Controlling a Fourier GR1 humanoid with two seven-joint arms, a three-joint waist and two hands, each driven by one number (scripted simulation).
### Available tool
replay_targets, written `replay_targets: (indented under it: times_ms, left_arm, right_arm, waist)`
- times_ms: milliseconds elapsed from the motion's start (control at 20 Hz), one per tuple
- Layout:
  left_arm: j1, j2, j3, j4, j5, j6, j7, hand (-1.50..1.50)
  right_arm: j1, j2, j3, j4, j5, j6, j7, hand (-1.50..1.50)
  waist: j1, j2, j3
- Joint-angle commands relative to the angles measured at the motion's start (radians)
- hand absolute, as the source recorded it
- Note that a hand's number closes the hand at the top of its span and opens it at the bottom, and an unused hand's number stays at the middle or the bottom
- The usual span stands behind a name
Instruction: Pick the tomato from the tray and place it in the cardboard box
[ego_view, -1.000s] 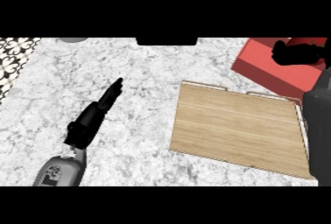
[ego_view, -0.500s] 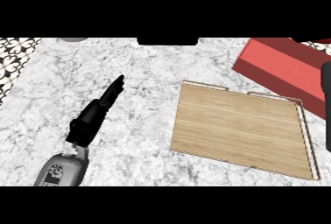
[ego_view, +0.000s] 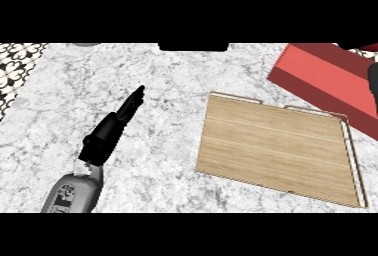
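Note:
A flat wooden tray (ego_view: 277, 150) lies on the marble counter at centre right, and no tomato shows on it. Beyond its far right corner stands a red box (ego_view: 321, 75), cut off by the view's edge. My left hand (ego_view: 111, 130) rests on the counter left of the tray, fingers straight and pointing away, holding nothing. Of my right arm (ego_view: 373, 87) only a dark strip shows at the right edge, over the box; its hand is out of view but for a bit at the top right corner. The tomato is nowhere to be seen.
A black-and-white patterned surface (ego_view: 15, 67) borders the counter at the far left. A dark object (ego_view: 193, 46) sits at the counter's back edge, with a small grey one (ego_view: 85, 44) further left. Bare marble (ego_view: 170, 85) lies between my left hand and the tray.
My right hand, over the red box a second ago, has drawn off to the top right corner. The view has shifted slightly. The left hand has stayed put.

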Motion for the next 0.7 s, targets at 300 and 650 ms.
replay_targets:
  times_ms: [300,650]
  left_arm:
    - [0.029,-0.021,-0.011,-0.003,-0.013,0.005,-0.035,0.00]
    - [-0.037,-0.022,0.004,0.020,-0.010,-0.004,0.017,0.00]
  right_arm:
    - [-0.066,-0.045,-0.141,0.394,-0.082,-0.199,-0.109,1.50]
    - [-0.066,-0.062,-0.247,0.545,-0.210,-0.244,-0.272,-1.50]
  waist:
    - [0.018,0.008,0.002]
    - [0.020,0.011,0.002]
